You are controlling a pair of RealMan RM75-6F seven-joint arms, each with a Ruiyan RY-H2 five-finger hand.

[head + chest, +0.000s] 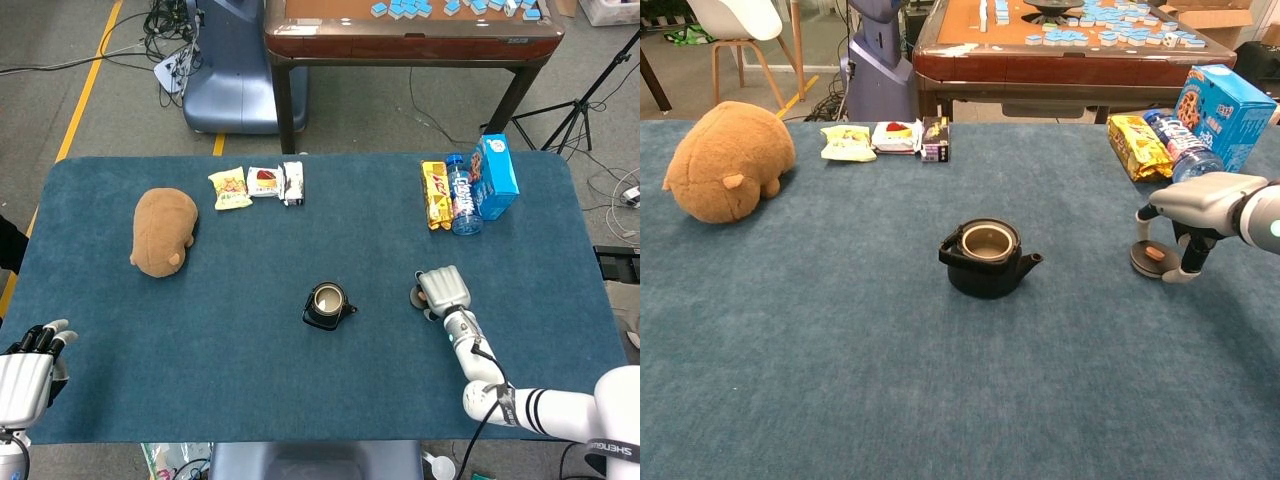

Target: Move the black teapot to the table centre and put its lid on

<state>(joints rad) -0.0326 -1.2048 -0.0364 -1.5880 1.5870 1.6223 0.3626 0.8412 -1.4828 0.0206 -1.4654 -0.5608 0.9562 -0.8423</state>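
Observation:
The black teapot stands upright near the table's middle, uncovered, with its spout pointing right. Its flat black lid, with a small brown knob, lies low on the blue cloth to the right of the pot. My right hand hovers over the lid, a finger on its left edge and thumb on its right edge, pinching it. My left hand hovers at the near left corner with its fingers partly curled, holding nothing. The chest view does not show it.
A brown plush toy lies at the left. Snack packets sit along the far edge. A yellow packet, a water bottle and a blue box stand at the far right. Beyond the table stands a mahjong table.

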